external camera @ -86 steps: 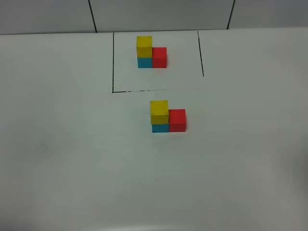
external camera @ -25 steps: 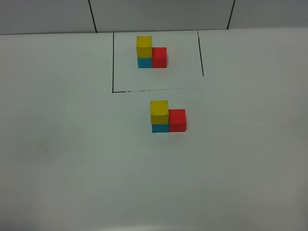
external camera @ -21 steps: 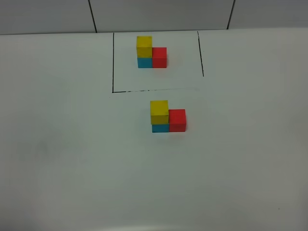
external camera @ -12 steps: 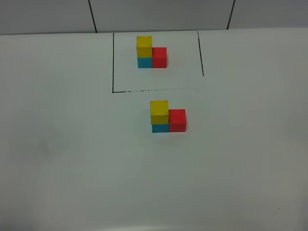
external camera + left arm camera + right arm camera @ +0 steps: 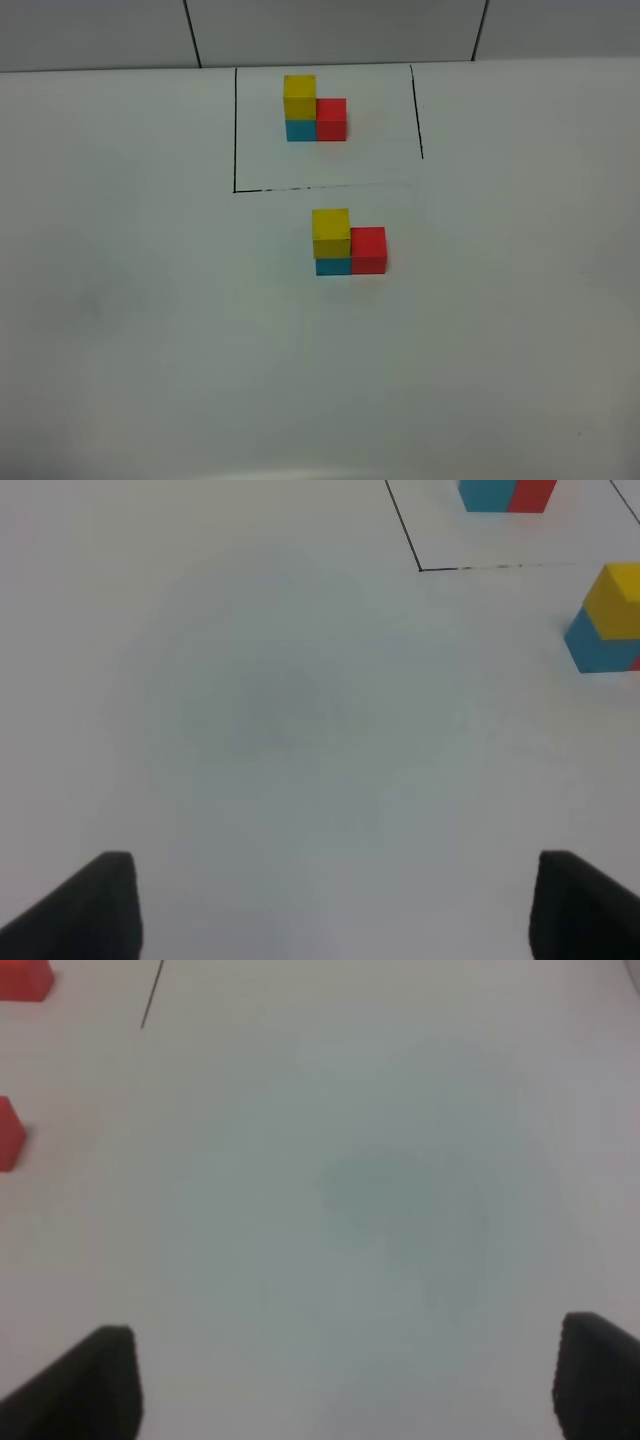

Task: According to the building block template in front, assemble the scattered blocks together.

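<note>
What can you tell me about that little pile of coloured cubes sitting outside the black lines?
The blocks stand joined as one small group on the white table, just in front of the black outline. A yellow cube sits on a cyan-blue cube, with a red cube pressed against their right side. They look plain and matte, equal in size, upright. No gripper touches them.

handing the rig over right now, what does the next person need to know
Left gripper: open, empty, over bare table.
Right gripper: open, empty, over bare table.
Template: yellow on blue, red beside, inside the black outline.
Blocks: yellow sits on blue, red touches on the right, in front of the outline.
Done: the build looks like it matches the template.
Left: nothing obvious; neither arm shows in the high view.
</note>
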Available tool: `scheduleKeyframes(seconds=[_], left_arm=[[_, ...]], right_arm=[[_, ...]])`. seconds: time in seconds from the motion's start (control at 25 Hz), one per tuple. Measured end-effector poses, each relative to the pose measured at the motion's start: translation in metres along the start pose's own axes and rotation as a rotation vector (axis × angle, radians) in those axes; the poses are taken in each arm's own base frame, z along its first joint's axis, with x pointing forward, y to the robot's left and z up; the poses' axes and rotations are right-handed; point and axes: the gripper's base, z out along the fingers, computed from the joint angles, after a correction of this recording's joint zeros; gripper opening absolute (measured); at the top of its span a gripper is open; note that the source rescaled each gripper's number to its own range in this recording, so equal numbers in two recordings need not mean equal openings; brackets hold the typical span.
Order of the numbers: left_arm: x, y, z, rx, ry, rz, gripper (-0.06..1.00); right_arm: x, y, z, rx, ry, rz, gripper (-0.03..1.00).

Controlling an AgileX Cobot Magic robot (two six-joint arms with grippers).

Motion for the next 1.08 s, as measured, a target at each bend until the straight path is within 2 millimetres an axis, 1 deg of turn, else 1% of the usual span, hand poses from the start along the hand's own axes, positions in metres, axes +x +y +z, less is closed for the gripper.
scheduleKeyframes(seconds=[1.08], left_arm=[[0.0,0.0,0.0,0.0,0.0,0.0,0.96]], right_arm=[[0.0,0.0006,0.0,-0.006,0.0,0.003,0.74]])
